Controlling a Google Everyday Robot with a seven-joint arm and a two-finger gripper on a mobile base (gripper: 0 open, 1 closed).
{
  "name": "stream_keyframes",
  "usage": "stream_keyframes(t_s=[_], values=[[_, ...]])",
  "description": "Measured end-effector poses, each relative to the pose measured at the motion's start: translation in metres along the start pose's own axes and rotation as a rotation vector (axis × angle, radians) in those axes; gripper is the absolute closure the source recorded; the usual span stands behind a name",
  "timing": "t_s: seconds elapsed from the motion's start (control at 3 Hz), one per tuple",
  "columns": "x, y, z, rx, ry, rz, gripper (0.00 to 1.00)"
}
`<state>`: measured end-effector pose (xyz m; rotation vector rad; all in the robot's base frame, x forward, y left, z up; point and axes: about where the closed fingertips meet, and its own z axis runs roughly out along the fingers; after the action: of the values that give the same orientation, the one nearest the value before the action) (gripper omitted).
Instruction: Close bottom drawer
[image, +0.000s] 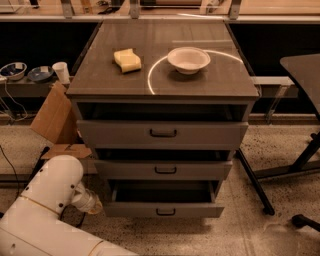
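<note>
- Beyond the left edge of the cabinet top (165, 30), a paper cup (61, 72) and two small dishes (25, 72) stand on a low shelf. A cardboard sheet (54, 119) leans against the cabinet's side, apparently parked clear of the drawers.
- Below the front left corner, the robot's white arm (50, 195) bends in from the lower left. Its tapered end, which we take for the gripper (92, 205), sits low and just beside the left end of the bottom drawer's front, with no clear contact. We cannot tell whether it is open or shut, and we see nothing in its hold. We judge it is set this low so it can push on that front.
- A yellow sponge (127, 60) lies toward the left of the top, well back from the front edge.
- The bottom drawer (195, 210) is under the front edge, lowest of three and pulled out farthest. Its dark inside shows, and its black bar handle (165, 212) faces us. Closing is not yet done.
- The middle drawer (200, 170) and top drawer (210, 134) each stand slightly out, with a dark gap above.
- A white bowl (188, 59) rests right of centre, a bright arc of reflected light curving round it.
- Past the right edge, a dark table (302, 67) stands apart.
- We find no brand, label or writing to read.
</note>
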<state>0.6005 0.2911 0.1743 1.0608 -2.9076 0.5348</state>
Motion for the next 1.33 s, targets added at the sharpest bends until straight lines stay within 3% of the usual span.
stream_keyframes(t_s=[0.67, 1.0, 1.33], values=[[-0.005, 0.008, -0.003, 0.000, 0.000, 0.000, 1.00], [-0.045, 0.012, -0.075, -0.009, -0.195, 0.015, 1.00], [-0.063, -0.012, -0.125, 0.009, -0.360, 0.008, 1.00]])
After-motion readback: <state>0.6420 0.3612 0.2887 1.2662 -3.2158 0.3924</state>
